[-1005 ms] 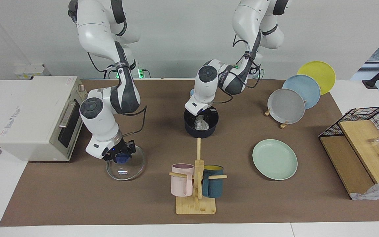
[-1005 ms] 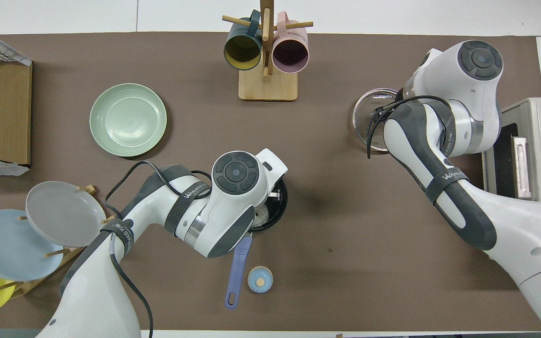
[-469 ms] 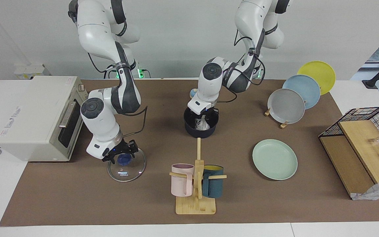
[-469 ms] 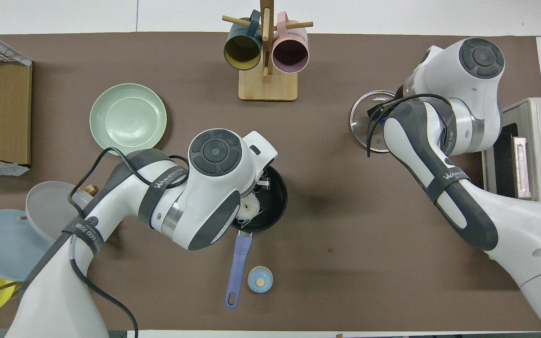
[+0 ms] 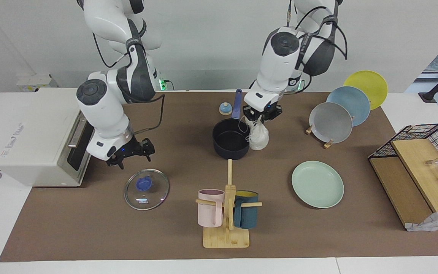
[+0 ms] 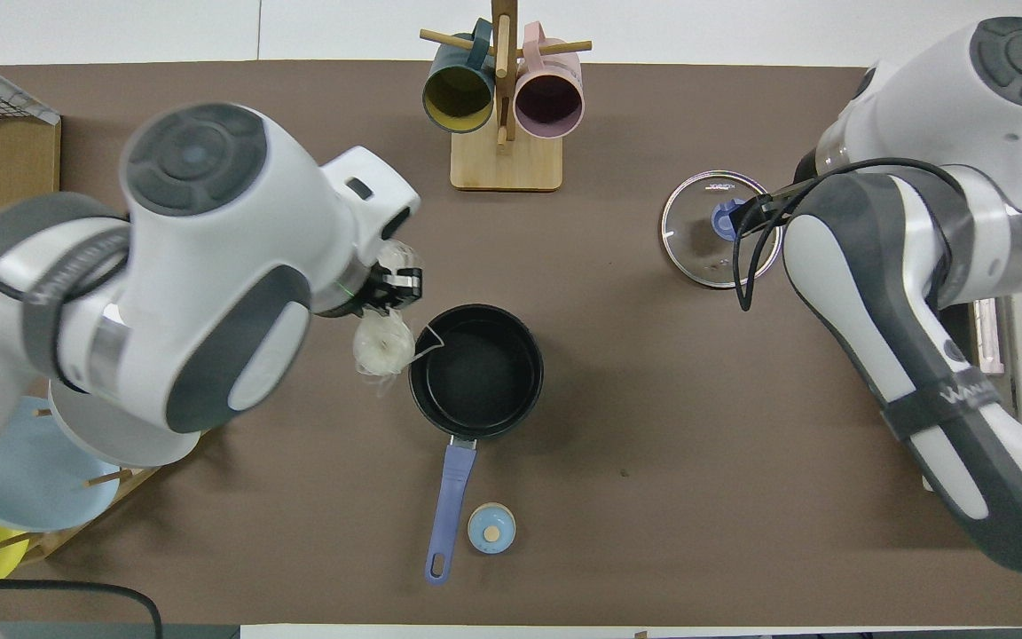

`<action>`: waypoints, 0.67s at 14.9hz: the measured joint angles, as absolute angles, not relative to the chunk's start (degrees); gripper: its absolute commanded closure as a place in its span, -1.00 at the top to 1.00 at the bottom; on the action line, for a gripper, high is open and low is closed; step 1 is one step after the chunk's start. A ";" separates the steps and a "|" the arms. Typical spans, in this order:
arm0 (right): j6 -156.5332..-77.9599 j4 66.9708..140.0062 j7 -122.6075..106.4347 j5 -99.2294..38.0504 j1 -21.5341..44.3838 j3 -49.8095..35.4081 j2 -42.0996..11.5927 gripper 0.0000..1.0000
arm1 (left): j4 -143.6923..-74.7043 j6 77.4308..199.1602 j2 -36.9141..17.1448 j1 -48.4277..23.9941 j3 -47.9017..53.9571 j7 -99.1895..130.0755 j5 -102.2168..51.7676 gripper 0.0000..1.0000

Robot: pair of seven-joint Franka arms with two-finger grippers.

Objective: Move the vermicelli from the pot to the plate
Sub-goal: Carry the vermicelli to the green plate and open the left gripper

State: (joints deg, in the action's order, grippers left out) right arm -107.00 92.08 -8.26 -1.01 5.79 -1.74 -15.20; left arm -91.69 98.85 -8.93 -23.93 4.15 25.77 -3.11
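My left gripper is shut on a white clump of vermicelli, which hangs in the air just outside the pot's rim, toward the left arm's end. It also shows in the overhead view, below the left gripper. The dark navy pot stands mid-table, its black inside bare and its blue-purple handle pointing toward the robots. The mint-green plate lies farther from the robots, toward the left arm's end; the left arm hides it in the overhead view. My right gripper is open and empty, above the table near the glass lid.
The glass lid lies flat by the toaster oven. A mug rack with pink and teal mugs stands farther out than the pot. Grey, blue and yellow plates sit on a stand. A wire-and-wood shelf and a small blue knob are there too.
My left gripper has lifted the vermicelli out of the pot and carried it up and toward the left arm's end. My right gripper has let go of the lid's knob and risen toward the oven.
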 measured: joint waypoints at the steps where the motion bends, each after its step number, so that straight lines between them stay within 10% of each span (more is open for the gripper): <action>1: -103.86 92.02 -7.48 -1.01 5.79 -1.73 -12.92 1.00 | -90.37 98.28 -9.04 -20.65 4.03 23.32 -3.45 -1.00; 10: -87.29 92.51 -1.75 -1.01 5.74 -1.47 -0.27 1.00 | -89.96 111.11 -19.75 -3.93 3.85 3.78 -4.01 -1.00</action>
State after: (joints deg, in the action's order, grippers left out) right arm -87.29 92.51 -1.75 -1.01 5.74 -1.47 -0.27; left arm -89.96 111.11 -19.75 -3.93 3.85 3.78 -4.01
